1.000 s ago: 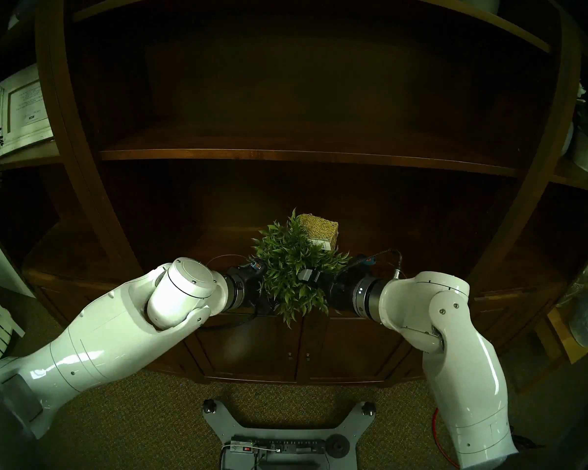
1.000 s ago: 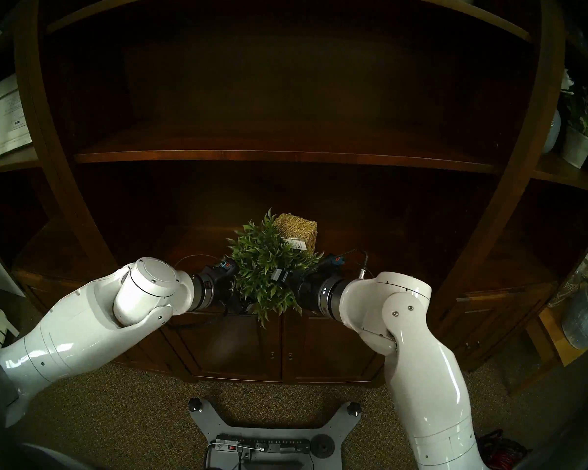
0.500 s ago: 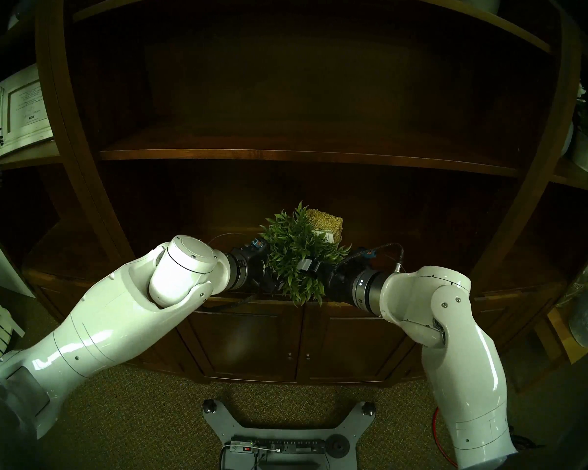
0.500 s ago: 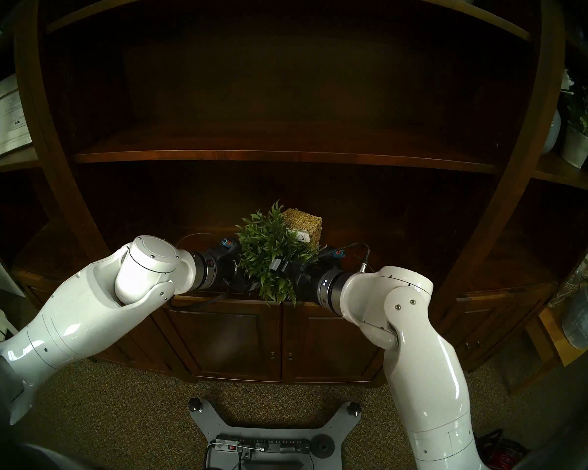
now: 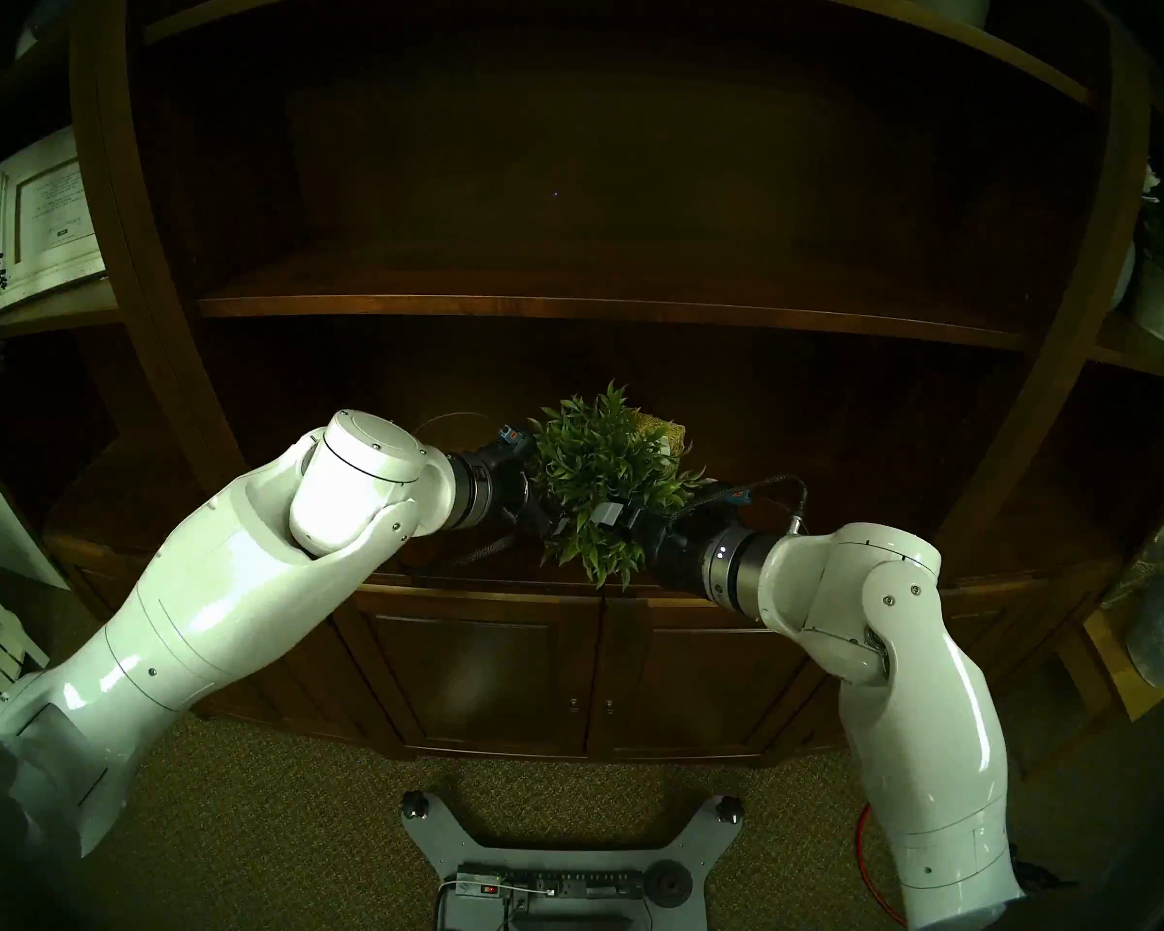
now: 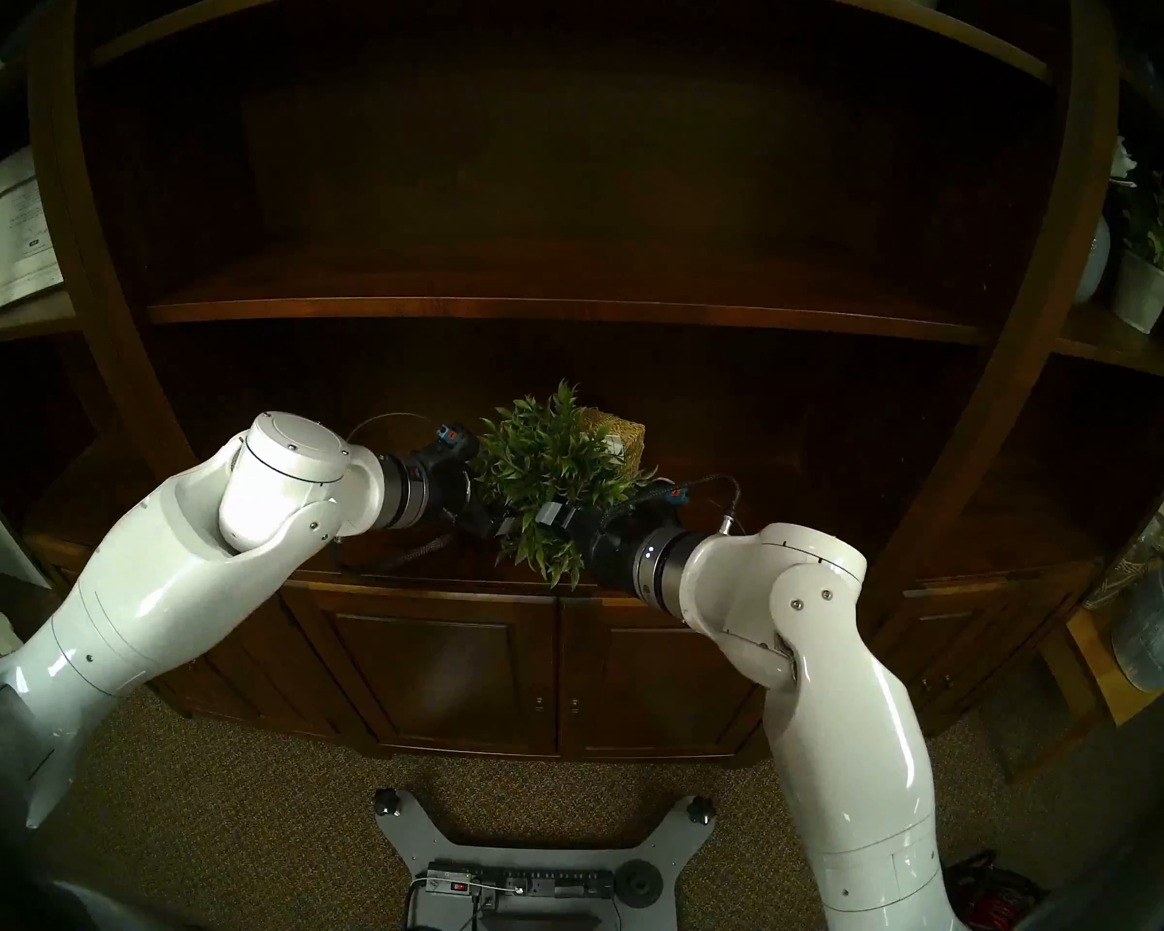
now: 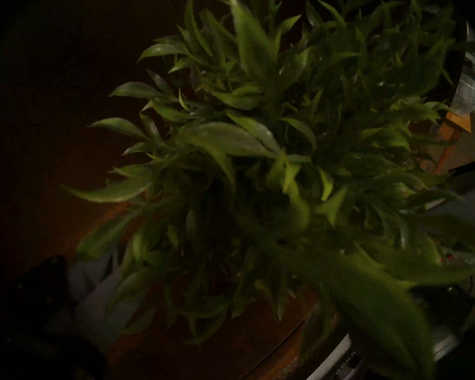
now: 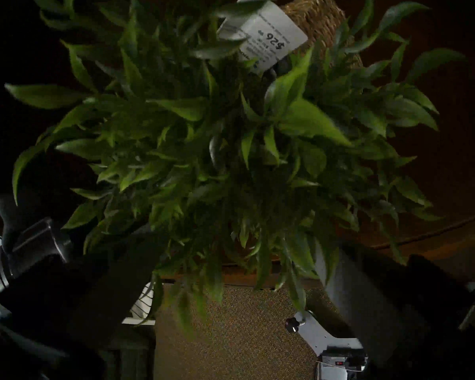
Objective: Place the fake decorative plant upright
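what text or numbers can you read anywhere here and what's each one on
"$26": on the white tag of the fake plant, seen upside down in the right wrist view.
Smaller print lines on the same tag: too blurred to read.
Framed document on the left shelf: has lines of text, too small to read.
Power strip on the robot's base: no legible marking.

Both arms reach forward and inward, wrists facing each other at about the same height. The left gripper (image 5: 552, 516) points right toward the right gripper (image 5: 609, 513); their fingertips lie close together. Each gripper's fingers are buried in foliage, and both jaws are open. The right wrist camera view is upright.
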